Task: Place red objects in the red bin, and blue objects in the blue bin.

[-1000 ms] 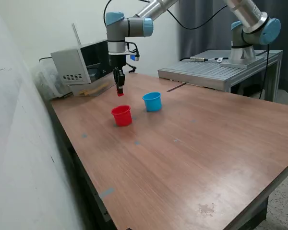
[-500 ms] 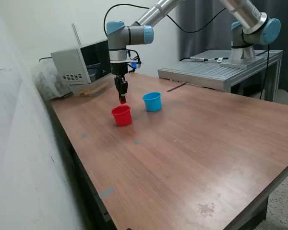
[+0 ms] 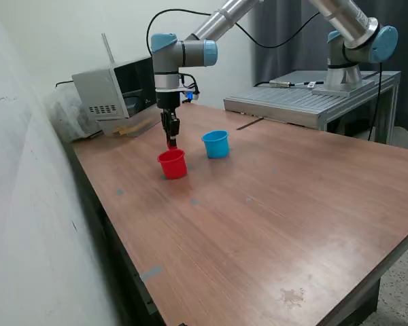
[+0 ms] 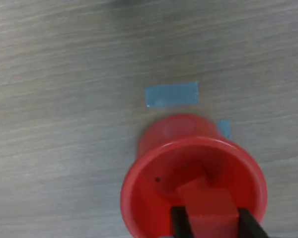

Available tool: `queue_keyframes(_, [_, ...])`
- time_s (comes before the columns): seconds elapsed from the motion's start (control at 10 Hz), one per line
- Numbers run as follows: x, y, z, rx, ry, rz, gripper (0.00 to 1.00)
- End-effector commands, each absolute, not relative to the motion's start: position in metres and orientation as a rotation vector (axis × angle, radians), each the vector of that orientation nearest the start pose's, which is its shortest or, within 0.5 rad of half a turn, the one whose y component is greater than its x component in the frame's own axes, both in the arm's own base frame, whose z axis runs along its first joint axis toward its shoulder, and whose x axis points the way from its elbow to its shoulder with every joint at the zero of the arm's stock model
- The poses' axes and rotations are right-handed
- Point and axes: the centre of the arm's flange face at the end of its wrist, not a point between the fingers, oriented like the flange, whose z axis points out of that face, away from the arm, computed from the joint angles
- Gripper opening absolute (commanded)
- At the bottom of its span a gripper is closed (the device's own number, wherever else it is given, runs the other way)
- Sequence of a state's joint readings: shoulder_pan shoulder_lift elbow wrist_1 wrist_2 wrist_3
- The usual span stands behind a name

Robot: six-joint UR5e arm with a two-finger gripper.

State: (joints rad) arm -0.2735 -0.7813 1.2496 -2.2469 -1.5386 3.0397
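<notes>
The wooden table (image 3: 279, 204) carries two cups near its far end. The arm (image 3: 183, 51) reaches down over the red bin (image 3: 173, 164), which stands upright just beside the blue bin (image 3: 216, 144), on the exterior view's left of it. The gripper (image 4: 209, 224) hangs above the red bin's mouth, its fingers (image 4: 178, 224) clamped on a red cube (image 4: 206, 201). A strip of blue tape (image 4: 171, 94) lies on the table near the red bin.
</notes>
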Motion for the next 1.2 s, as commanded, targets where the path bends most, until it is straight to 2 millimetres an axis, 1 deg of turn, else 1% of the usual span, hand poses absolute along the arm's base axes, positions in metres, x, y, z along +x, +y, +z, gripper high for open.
queue_keyframes(0.0, [-0.778, 0.076, 0.207, -2.115, 2.501, 0.252, 1.0])
queue_keyframes(0.1, [-0.777, 0.073, 0.205, -2.121, 2.493, 0.245, 1.0])
queue_keyframes(0.2, [-0.776, 0.072, 0.21, -2.126, 2.488, 0.245, 1.0])
queue_keyframes(0.3, [-0.773, 0.07, 0.231, -2.134, 2.493, 0.279, 1.0])
queue_keyframes(0.4, [-0.76, 0.048, 0.258, -2.168, 2.475, 0.301, 1.0])
queue_keyframes(0.5, [-0.741, 0.011, 0.301, -2.213, 2.432, 0.296, 1.0])
queue_keyframes(0.6, [-0.712, -0.018, 0.346, -2.236, 2.394, 0.24, 1.0])
queue_keyframes(0.7, [-0.674, -0.062, 0.394, -2.254, 2.36, 0.193, 1.0])
queue_keyframes(0.8, [-0.63, -0.09, 0.441, -2.215, 2.378, 0.167, 1.0])
queue_keyframes(0.9, [-0.583, -0.12, 0.483, -2.201, 2.358, 0.173, 1.0])
queue_keyframes(1.0, [-0.526, -0.161, 0.521, -2.192, 2.28, 0.191, 1.0])
queue_keyframes(1.1, [-0.487, -0.186, 0.539, -2.189, 2.236, 0.175, 1.0])
